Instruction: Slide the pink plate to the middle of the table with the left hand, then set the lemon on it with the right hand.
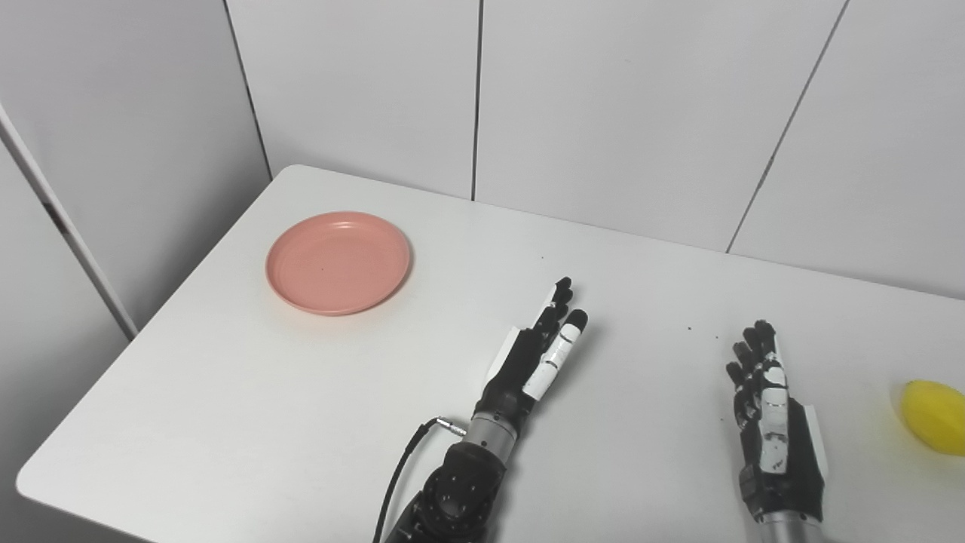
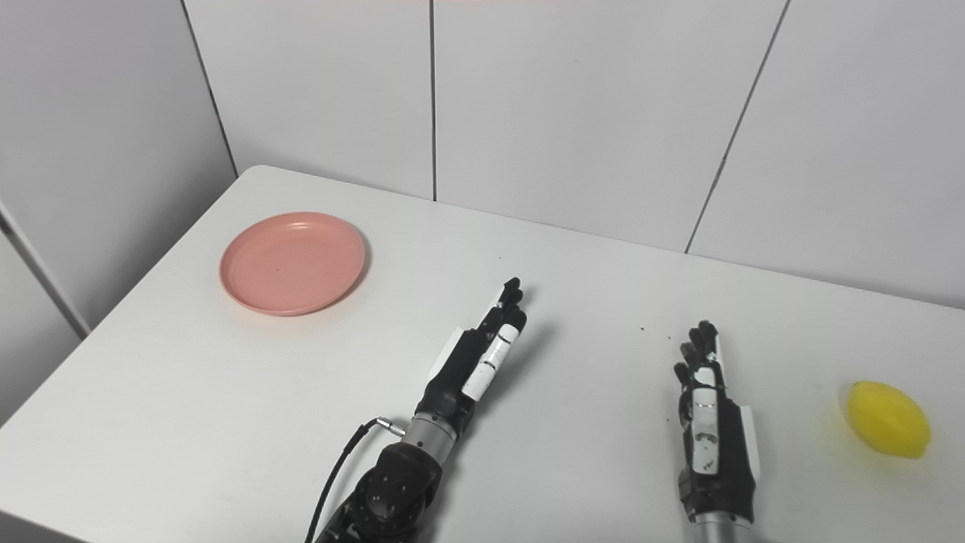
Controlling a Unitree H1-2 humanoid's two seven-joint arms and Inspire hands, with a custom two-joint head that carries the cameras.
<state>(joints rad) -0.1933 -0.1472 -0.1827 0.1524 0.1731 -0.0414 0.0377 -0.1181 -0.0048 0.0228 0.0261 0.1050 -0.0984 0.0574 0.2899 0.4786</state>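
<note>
- Left hand [image 1: 539, 351]: one; empty, fingers stretched out straight and close together, pointing toward the far wall; over the middle of the tabletop, nothing in its hold. A black cable [image 1: 403, 464] loops from its wrist.
- Right hand [image 2: 709, 407]: one; empty, fingers extended and slightly parted, pointing away from the robot; over the right part of the tabletop, touching no object.
- Lemon [image 2: 888, 418]: one; yellow, lying on its side on the tabletop near the right edge of the view, to the right of the right hand and apart from it.
- Pink plate [image 1: 338, 261]: one; round, shallow, empty; sitting flat on the far left part of the tabletop, near the left edge and the rounded back corner, well apart from the left hand and farther still from the lemon.
- Tabletop [image 1: 249, 400]: one; white, smooth, rounded corners; a few small dark specks [image 1: 690, 329] between the two hands.
- Room: pale grey-white wall panels [image 2: 588, 113] behind the tabletop, divided by thin dark vertical seams; a further panel wall on the left side, meeting the back wall at a corner.
</note>
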